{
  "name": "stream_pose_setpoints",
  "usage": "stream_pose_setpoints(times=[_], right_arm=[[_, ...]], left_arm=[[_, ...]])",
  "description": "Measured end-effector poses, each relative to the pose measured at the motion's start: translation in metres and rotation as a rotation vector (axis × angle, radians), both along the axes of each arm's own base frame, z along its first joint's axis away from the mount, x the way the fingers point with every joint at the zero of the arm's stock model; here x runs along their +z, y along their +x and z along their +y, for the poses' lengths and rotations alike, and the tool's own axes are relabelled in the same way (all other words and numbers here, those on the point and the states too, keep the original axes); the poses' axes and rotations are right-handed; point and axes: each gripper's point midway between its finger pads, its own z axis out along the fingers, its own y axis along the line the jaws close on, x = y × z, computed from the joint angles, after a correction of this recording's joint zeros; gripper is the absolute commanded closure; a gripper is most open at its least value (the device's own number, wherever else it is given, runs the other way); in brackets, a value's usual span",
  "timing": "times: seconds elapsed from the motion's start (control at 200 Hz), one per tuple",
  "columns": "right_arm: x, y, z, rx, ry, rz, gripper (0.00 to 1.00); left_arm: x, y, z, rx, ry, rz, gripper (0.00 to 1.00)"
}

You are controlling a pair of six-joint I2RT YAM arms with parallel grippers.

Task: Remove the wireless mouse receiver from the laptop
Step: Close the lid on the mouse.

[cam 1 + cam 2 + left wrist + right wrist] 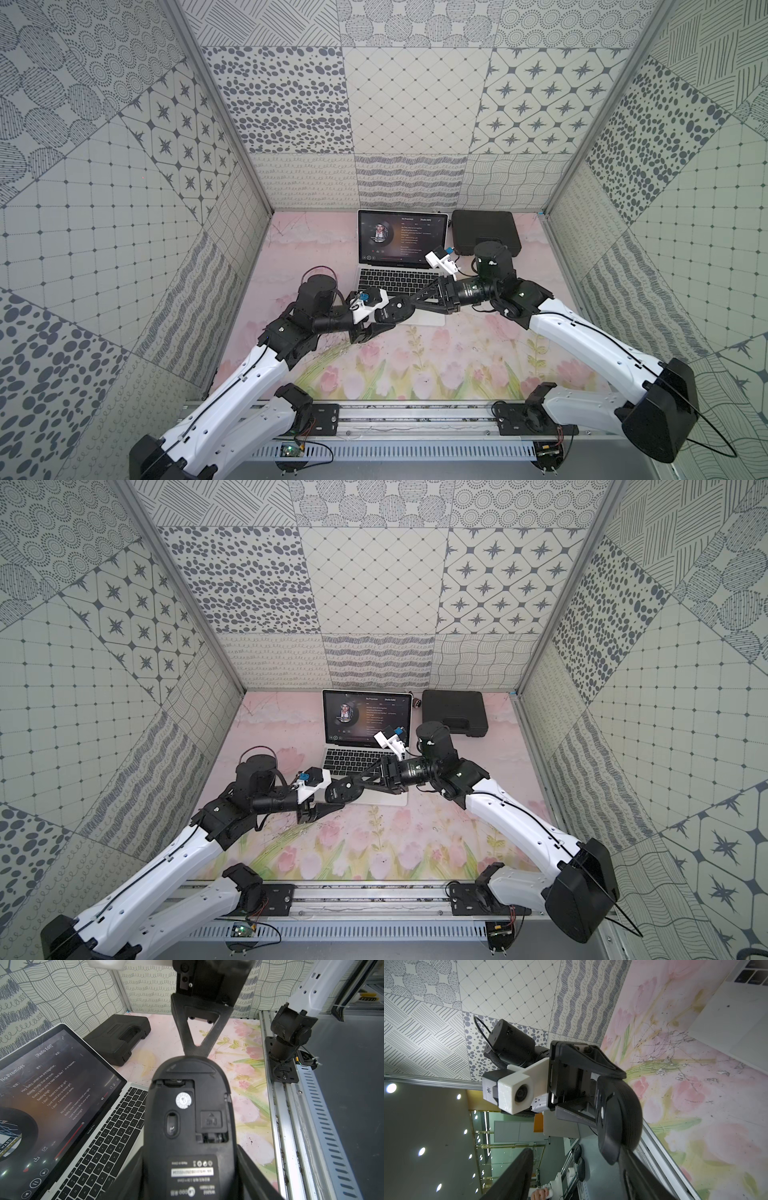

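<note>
My L claw clamped on oval black plastic mouse, underside up. R claw: jaws apart, at mouse tip. Slim silver laptop open at rear, beside flat black toolbox. Tiny black USB receiver: I can't tell where.

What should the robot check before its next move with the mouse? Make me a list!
1. Does the left gripper clamp the mouse, underside showing? Ok.
2. Is the right gripper open, fingers well apart? Ok.
3. Is the right gripper's fingertip clear of the mouse? Cannot tell; it sits right at the mouse's far end.
4. Is the mouse's compartment uncovered? Ok.
5. Is the wireless mouse receiver found? Cannot tell; no stub shows on the visible edges of the laptop.
</note>
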Motion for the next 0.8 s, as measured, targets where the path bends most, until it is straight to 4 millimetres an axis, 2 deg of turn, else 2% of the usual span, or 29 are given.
stream_pose_setpoints(times=[0.38, 0.8], right_arm=[[-0.011, 0.003, -0.003, -0.028, -0.051, 0.009, 0.25], [-0.027, 0.001, -0.001, 0.013, -0.102, -0.007, 0.29]], left_arm=[[0.007, 0.000, -0.004, -0.026, -0.014, 0.003, 1.00], [0.007, -0.004, -0.006, -0.047, -0.023, 0.010, 1.00]])
